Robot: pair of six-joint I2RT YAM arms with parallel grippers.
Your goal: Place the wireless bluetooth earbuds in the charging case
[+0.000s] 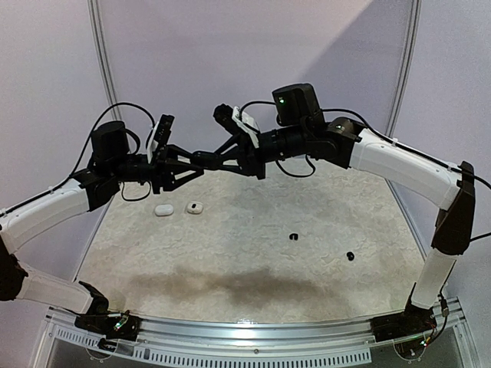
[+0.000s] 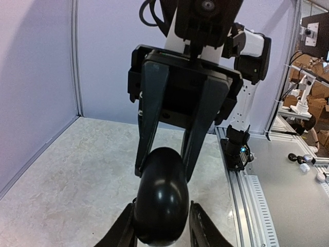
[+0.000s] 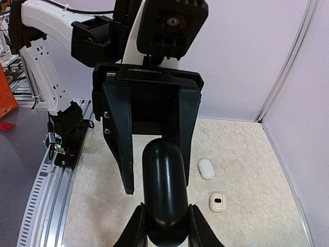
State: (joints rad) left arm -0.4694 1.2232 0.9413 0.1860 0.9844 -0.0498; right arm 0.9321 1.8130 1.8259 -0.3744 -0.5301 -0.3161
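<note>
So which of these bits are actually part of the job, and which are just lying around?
Part of the job: black charging case, held up in mid-air; black earbud; second black earbud.
Seemingly lying about: plain white piece; white piece with a dark spot.

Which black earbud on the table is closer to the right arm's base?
The right-hand black earbud, lower in the top view; the other black earbud lies further left, toward mid-table.

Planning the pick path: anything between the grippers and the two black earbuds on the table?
Nothing on the table blocks the left black earbud or the right black earbud; both lie in the open. But neither gripper is free: the right gripper clamps the black case mid-air and the left gripper flanks it.
</note>
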